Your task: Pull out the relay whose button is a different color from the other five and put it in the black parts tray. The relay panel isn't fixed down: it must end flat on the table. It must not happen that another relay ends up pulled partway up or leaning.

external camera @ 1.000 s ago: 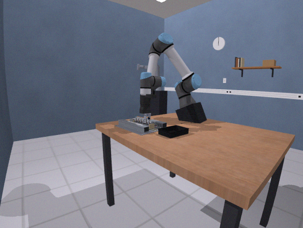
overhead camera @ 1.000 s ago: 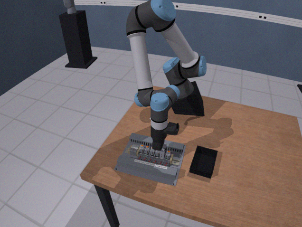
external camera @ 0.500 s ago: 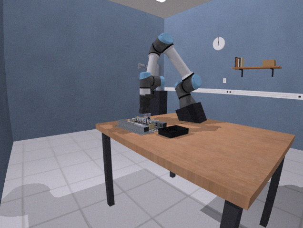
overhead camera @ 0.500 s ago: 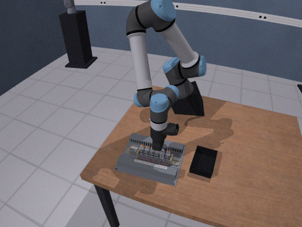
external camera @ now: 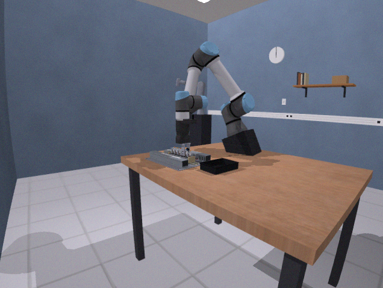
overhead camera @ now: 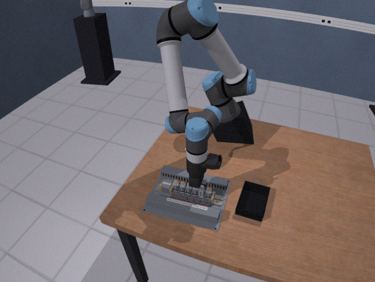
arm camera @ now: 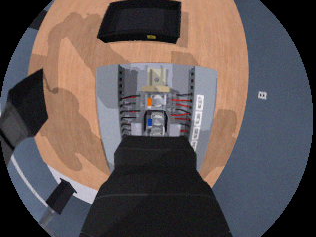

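Two-finger parallel gripper (overhead camera: pixel 201 189) (external camera: pixel 185 148) (arm camera: pixel 155 117) points down over the relay panel (overhead camera: pixel 181 213) (external camera: pixel 167 158) (arm camera: pixel 107 101); fingers closed on the sides of the blue-button relay (arm camera: pixel 157 120). This relay is in the row on the panel, second from the tray-side end; whether it has risen in its socket cannot be told. End relay (overhead camera: pixel 209 192) (arm camera: pixel 159 101), orange button, stands just beside it. Two more orange buttons (overhead camera: pixel 183 182) visible toward the far end of the row; others obscured. Panel lies flat on the wooden table (overhead camera: pixel 315 193) (external camera: pixel 263 191) (arm camera: pixel 235 64). Black parts tray (overhead camera: pixel 249 214) (external camera: pixel 213 169) (arm camera: pixel 140 36): near the panel, apart from it, upright; relay not in it.
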Action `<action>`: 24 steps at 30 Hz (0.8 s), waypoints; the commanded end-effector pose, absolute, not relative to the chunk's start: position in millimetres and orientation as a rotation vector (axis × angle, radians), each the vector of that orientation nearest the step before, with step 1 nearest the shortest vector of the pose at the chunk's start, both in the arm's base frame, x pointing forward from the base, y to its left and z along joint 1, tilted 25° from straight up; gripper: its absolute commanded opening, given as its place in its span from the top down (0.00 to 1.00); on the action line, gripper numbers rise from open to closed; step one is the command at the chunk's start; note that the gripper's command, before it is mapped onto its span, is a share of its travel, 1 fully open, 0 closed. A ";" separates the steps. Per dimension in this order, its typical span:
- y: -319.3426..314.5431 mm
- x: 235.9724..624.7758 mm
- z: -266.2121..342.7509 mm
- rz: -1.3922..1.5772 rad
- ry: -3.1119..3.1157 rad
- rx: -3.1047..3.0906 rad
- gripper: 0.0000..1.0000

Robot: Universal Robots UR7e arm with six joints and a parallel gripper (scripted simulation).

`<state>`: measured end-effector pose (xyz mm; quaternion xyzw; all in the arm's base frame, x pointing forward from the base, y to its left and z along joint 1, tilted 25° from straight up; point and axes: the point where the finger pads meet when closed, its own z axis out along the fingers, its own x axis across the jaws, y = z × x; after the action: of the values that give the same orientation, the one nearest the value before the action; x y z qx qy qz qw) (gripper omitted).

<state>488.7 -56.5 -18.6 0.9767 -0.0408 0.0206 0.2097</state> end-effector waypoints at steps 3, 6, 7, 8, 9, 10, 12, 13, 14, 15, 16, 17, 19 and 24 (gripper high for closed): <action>-56.0 490.5 -18.0 0.030 -0.118 2.715 1.00; -56.0 490.5 -18.0 0.030 -0.118 2.715 1.00; -56.0 490.5 -18.0 0.030 -0.118 2.715 1.00; -56.0 490.5 -18.0 0.029 -0.118 2.715 1.00; -56.0 490.5 -18.0 0.029 -0.118 2.715 1.00; -56.0 490.5 -18.0 0.027 -0.118 2.716 1.00; -56.0 490.7 -18.0 0.022 -0.120 2.716 1.00; -56.0 490.8 -18.0 0.018 -0.121 2.716 1.00; -56.0 490.8 -18.0 0.013 -0.122 2.716 1.00; -56.0 490.9 -18.0 0.009 -0.122 2.716 1.00; -56.0 491.0 -17.9 0.004 -0.123 2.716 1.00; -56.0 491.1 -17.9 0.000 -0.124 2.716 1.00; -56.0 491.2 -17.9 -0.005 -0.125 2.717 1.00; -56.0 491.3 -17.8 -0.007 -0.126 2.717 1.00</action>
<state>490.0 -56.4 -18.2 0.9769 -0.0451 -0.0003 0.2088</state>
